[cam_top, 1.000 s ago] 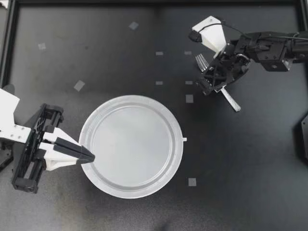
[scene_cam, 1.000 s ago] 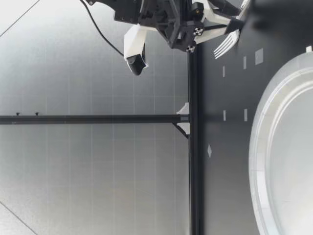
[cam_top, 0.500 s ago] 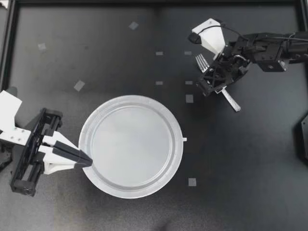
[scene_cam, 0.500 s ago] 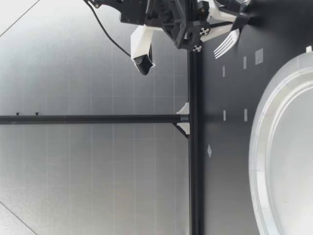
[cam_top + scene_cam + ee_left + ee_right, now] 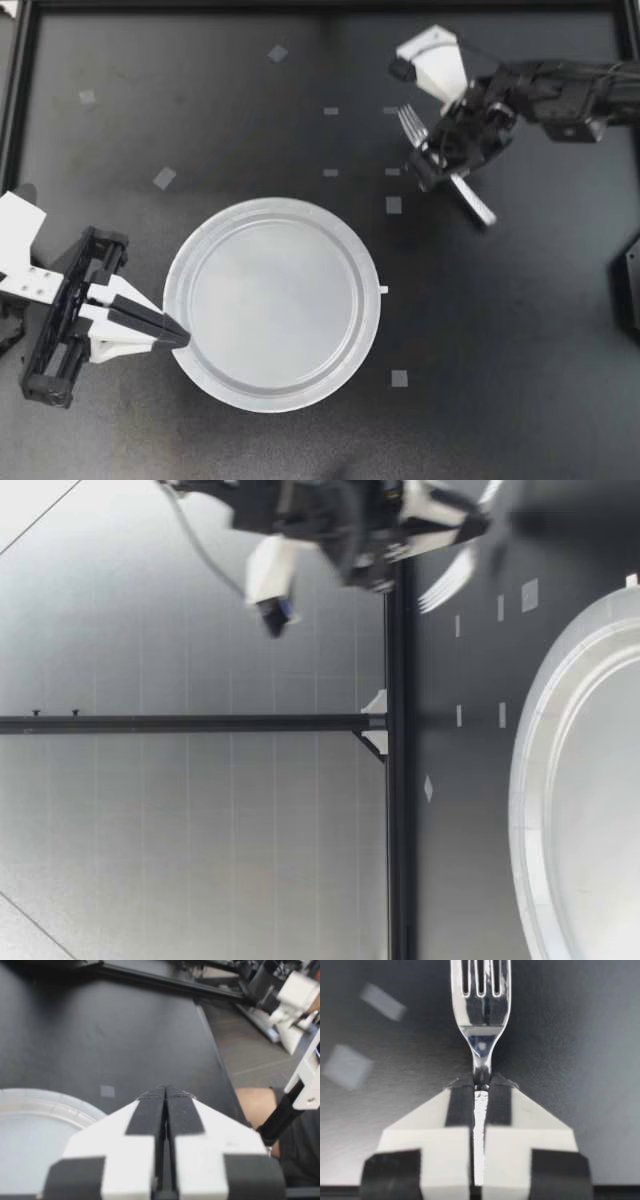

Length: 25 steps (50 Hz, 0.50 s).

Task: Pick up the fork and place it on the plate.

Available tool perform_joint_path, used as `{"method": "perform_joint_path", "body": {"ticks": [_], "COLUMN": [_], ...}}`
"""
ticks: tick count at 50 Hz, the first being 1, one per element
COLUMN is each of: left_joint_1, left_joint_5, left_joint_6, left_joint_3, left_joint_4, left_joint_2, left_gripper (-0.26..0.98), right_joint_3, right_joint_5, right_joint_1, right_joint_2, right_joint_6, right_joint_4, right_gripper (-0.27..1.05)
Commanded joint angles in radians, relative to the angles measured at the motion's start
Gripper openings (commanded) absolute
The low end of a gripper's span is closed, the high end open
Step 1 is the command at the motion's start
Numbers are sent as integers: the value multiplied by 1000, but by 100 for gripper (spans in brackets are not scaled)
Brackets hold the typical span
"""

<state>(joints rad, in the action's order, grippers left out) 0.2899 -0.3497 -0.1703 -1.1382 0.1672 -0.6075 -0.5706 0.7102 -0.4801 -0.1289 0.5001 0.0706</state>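
My right pincer (image 5: 434, 158) pinches the fork (image 5: 412, 123) at its neck, over the far right part of the bench (image 5: 240, 110). The tines jut out ahead of the fingertips toward the far left. The handle runs back under the pincer toward the near right. The plate (image 5: 272, 204) lies well apart, nearer and to the left. My left pincer (image 5: 178, 337) is pressed together, its tip high above the plate's left rim.

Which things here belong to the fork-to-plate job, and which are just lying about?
Job: fork, held in right hand; plate.
Lying about: tape squares on the table; left hand, shut, empty, by the plate.
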Motion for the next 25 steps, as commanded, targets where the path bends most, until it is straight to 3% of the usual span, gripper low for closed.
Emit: {"method": "perform_joint_path", "body": {"ticks": [1,13,25], "left_joint_1": [-14,-172,-190], "left_joint_5": [-54,-252,-288], "left_joint_6": [8,8,71], "left_joint_3": [2,-87,25], "left_joint_4": [-2,52,52], "left_joint_2": [-5,55,160], "left_gripper": [-3,-3,3], "right_joint_3": [107,207,195], "right_joint_5": [58,-38,-486], "right_joint_1": [0,112,293], "right_joint_2": [163,298,390], "right_joint_6": [-44,-222,-403], "right_joint_4": [-2,-80,-163], "right_gripper": [-8,-8,-8]}}
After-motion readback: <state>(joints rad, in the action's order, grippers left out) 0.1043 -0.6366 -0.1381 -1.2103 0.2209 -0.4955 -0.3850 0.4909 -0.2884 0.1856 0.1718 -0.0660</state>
